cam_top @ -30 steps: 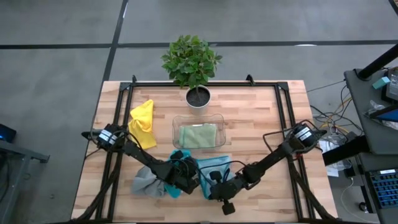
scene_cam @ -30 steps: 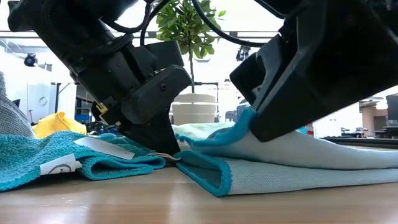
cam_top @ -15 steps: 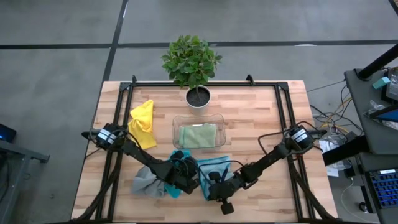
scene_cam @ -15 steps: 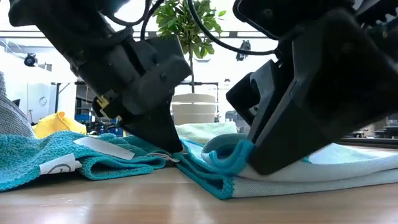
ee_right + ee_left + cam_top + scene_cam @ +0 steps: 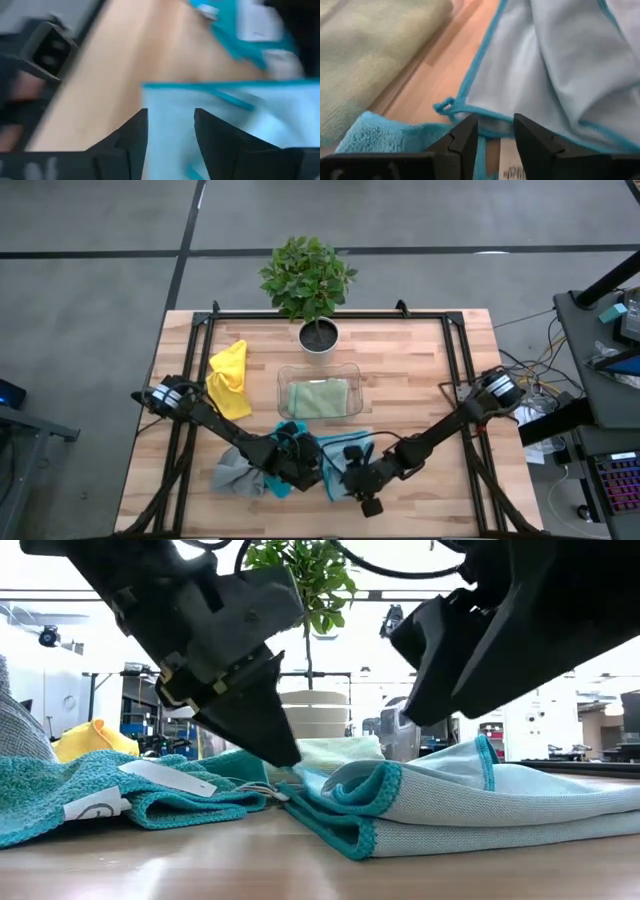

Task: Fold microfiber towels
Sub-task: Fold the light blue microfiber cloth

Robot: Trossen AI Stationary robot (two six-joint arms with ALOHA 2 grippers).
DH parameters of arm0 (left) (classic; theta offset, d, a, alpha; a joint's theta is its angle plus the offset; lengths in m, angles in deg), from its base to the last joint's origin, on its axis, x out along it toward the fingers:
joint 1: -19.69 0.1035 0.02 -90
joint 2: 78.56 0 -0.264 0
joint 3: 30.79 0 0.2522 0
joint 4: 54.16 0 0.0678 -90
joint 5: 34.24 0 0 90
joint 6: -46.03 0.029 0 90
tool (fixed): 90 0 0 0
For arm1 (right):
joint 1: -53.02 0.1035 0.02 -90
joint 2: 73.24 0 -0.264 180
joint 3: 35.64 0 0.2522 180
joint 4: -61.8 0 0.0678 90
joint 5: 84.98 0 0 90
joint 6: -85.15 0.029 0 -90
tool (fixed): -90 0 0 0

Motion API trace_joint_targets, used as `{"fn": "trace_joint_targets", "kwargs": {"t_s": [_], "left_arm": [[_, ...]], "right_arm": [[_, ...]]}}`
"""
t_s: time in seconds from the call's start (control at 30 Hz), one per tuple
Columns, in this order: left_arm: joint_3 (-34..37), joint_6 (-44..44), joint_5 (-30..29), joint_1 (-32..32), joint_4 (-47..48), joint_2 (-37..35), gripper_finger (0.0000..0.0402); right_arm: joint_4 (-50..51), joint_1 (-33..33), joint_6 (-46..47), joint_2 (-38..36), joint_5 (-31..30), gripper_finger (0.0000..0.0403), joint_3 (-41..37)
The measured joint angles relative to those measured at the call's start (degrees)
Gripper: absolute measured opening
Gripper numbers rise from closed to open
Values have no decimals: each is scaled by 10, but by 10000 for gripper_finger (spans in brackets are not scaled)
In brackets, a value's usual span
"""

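Both grippers hang just above the folded light blue towel (image 5: 345,448) at the table's (image 5: 400,360) front edge. The left gripper (image 5: 495,131) and right gripper (image 5: 170,125) each show fingers apart, holding nothing.

The light blue towel (image 5: 500,805) is lying folded on the tabletop's near edge, its teal-trimmed fold bulging loosely. Just beside it, the teal towel (image 5: 70,795) is sitting bunched, a white label showing. The grey towel (image 5: 232,470) is lying crumpled next to the teal one. The yellow towel (image 5: 230,375) is lying rumpled farther back, well apart. The sage green towel (image 5: 319,397) is lying folded flat behind them.
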Motion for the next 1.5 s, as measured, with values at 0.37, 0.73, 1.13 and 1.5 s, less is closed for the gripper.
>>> {"fn": "trace_joint_targets", "kwargs": {"t_s": [0.37,0.73,1.13,1.5], "left_arm": [[-3,24,42,-4,37,-58,118],[-25,78,15,-14,-56,-53,118],[-26,77,15,-19,-72,-46,118],[-26,84,15,-19,-116,-46,118]], "right_arm": [[58,15,16,-132,-104,139,-106],[-9,16,-43,-172,-144,116,-222],[-94,1,-134,-106,-201,98,-220],[-92,-50,-63,-76,-206,11,-156]]}}
